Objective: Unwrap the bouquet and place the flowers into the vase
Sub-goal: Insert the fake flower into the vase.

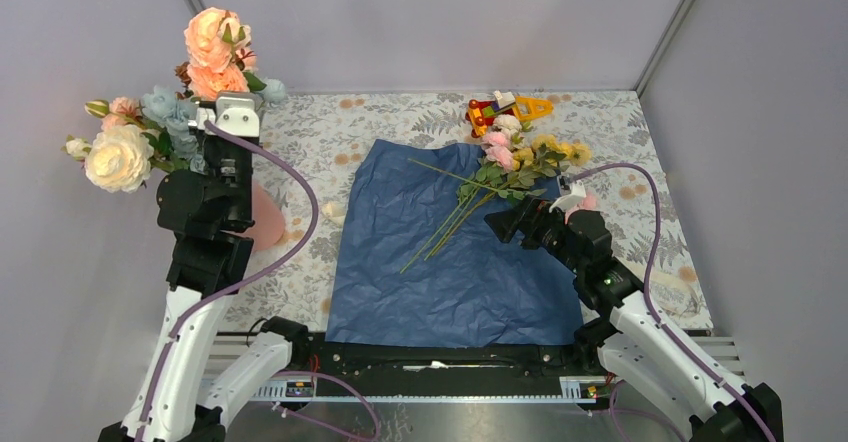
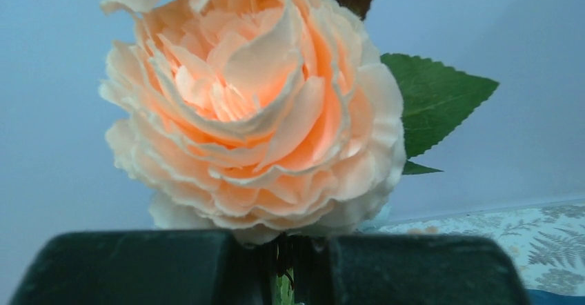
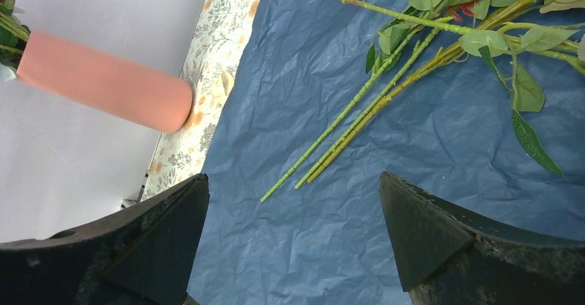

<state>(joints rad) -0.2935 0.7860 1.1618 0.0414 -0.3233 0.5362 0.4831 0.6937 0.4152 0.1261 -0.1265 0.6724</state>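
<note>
my left tool (image 1: 236,114) was pinched nearly shut on the stem of a bunch of big peach, blue and cream blooms (image 1: 172,112), held up over the pink vase (image 1: 266,218) at the left edge of the surface (image 1: 330,127). my right tool (image 1: 508,224) hung wide open and held nothing, just above the flat blue paper (image 1: 440,282), beside the thin green stems of the small roses (image 1: 515,152) lying across its far right part.

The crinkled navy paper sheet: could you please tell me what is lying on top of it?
The thin green stems of small pink, yellow and cream roses fan across the navy paper. The open right gripper hides part of its right edge.
</note>
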